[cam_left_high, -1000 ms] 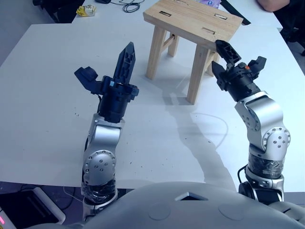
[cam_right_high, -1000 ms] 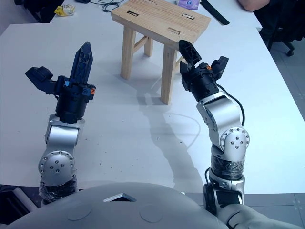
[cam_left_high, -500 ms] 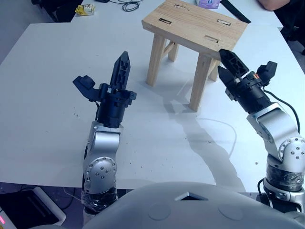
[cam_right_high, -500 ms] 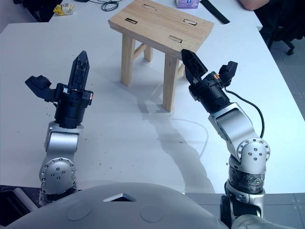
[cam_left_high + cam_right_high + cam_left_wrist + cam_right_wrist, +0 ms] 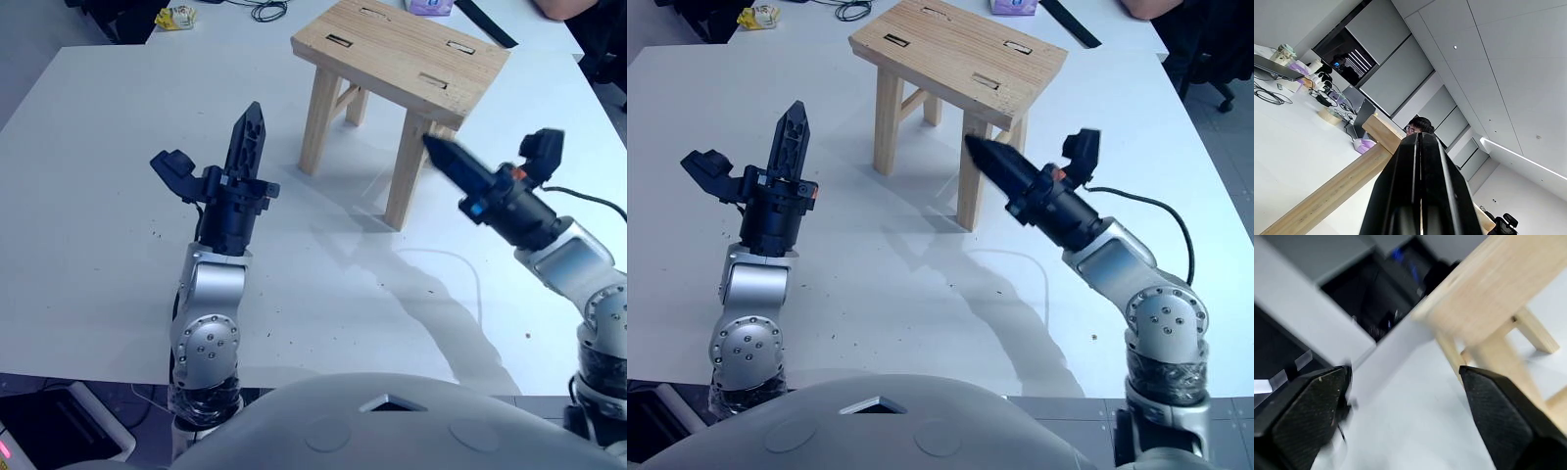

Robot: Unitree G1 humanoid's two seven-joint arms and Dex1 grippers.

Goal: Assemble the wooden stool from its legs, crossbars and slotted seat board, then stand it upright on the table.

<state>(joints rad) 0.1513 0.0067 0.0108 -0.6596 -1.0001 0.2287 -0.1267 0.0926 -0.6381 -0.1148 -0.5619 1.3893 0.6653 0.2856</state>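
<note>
While one stool [image 5: 392, 44] stands upright on the table [image 5: 98, 127], left tool [image 5: 210, 137] is shut and empty and right tool [image 5: 490, 145] gapes empty.

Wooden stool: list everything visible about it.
The stool is pale, bare-looking wood: a rectangular seat board with four slots, four square legs, crossbars between them. Assembled, upright on the white table, far side. Open right hand sits beside its nearest leg; contact unclear.

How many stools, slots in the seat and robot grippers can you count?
Wooden stool: 1
Seat slots: 4
Grippers: 2, the left gripper and the right gripper
Total: 7
</note>
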